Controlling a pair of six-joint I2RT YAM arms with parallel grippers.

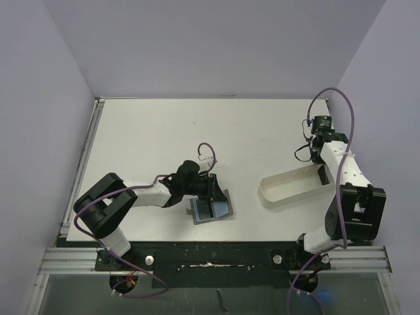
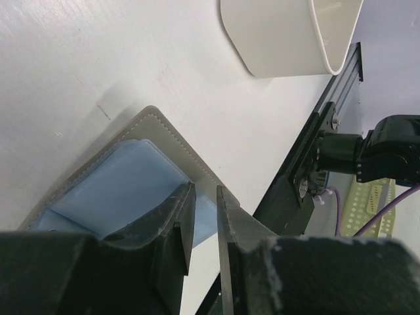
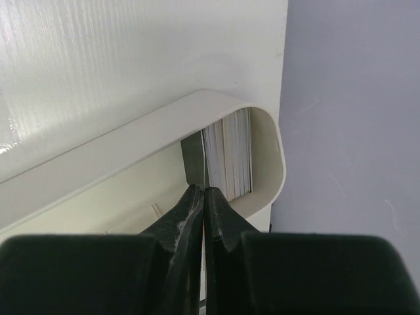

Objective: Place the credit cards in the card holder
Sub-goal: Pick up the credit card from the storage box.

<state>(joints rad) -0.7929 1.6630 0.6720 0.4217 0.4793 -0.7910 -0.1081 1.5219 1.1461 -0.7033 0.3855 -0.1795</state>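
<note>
1. The left arm stretches low and to the right across the white table (image 1: 151, 131). Its wrist bends down over the open grey-olive folding card holder with light blue lining (image 1: 222, 209), which lies flat close to the table's near edge.
2. The left gripper (image 2: 205, 207) has its black fingers (image 2: 176, 226) a narrow slit apart, with nothing visible between them. One finger sits over the blue lining and the other over the card holder's stitched edge. Whether either touches it cannot be told.
3. The right arm stands folded at the table's right side, its wrist dipping into the far right end of the white oblong plastic tray (image 1: 289, 189).
4. The right gripper (image 3: 204, 195) has its jaws pressed together, with the tips inside the tray's rounded end.
5. The thin credit cards (image 3: 230, 154) stand on edge as a stack in that end, just beyond the tips. One flat grey card (image 3: 194, 161) stands at the stack's left, its lower edge meeting the tips. Whether it is pinched cannot be told.
6. The tray and card holder lie well apart.
</note>
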